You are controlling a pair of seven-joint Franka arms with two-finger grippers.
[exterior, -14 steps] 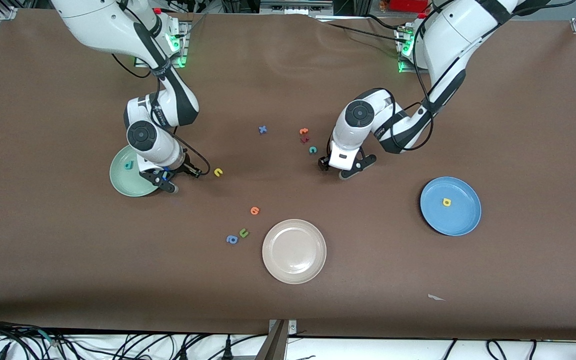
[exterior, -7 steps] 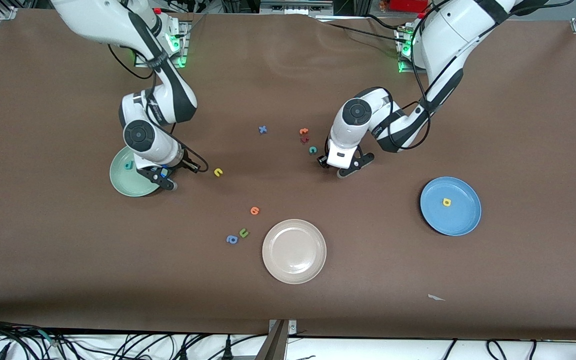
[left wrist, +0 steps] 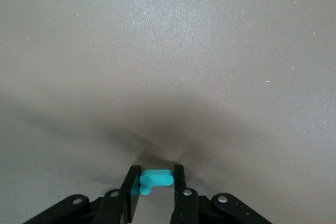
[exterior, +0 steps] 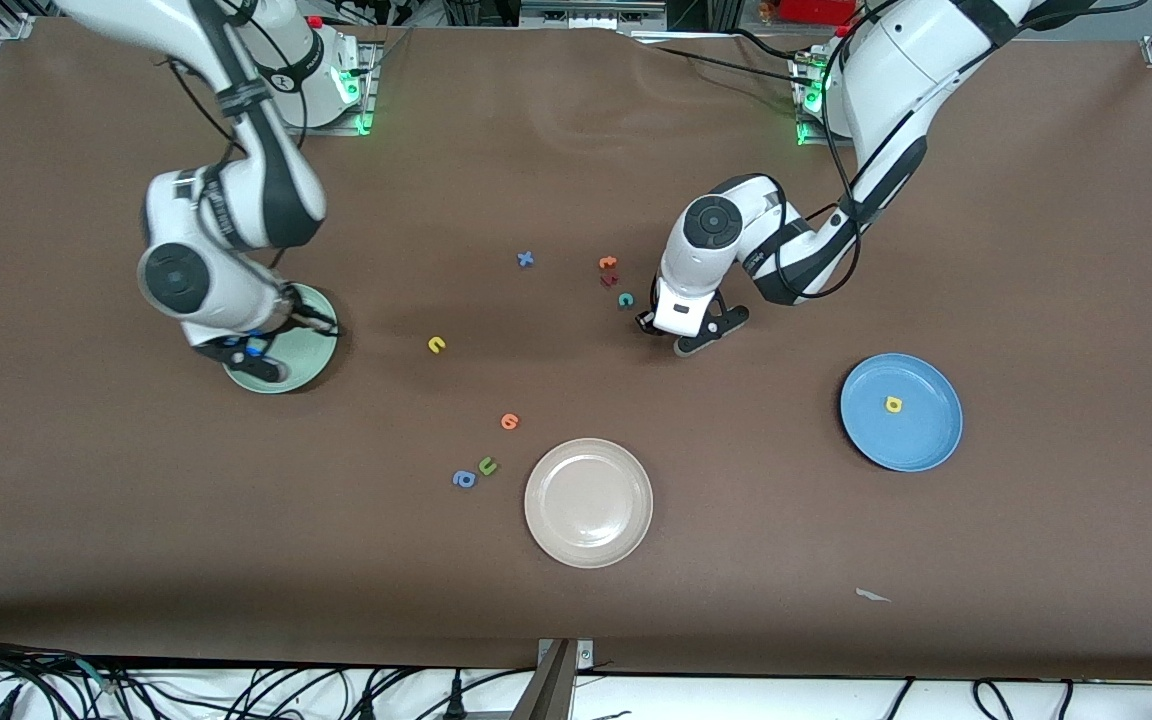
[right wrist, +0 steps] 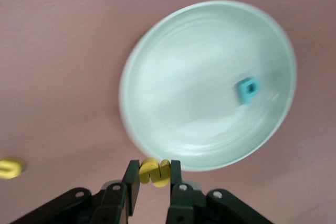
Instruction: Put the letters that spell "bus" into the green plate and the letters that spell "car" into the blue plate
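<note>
Between the left gripper's [left wrist: 156,190] closed fingers sits the teal r [left wrist: 154,180], down at the table, while the right gripper [right wrist: 154,179] (over the green plate [right wrist: 173,124]) pinches the yellow s [right wrist: 154,171].

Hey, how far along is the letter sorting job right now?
Done: teal b in pale green plate, yellow a in blue plate.
In hand: right gripper holds yellow s; left gripper holds teal r.
Left: yellow u, teal c.
</note>
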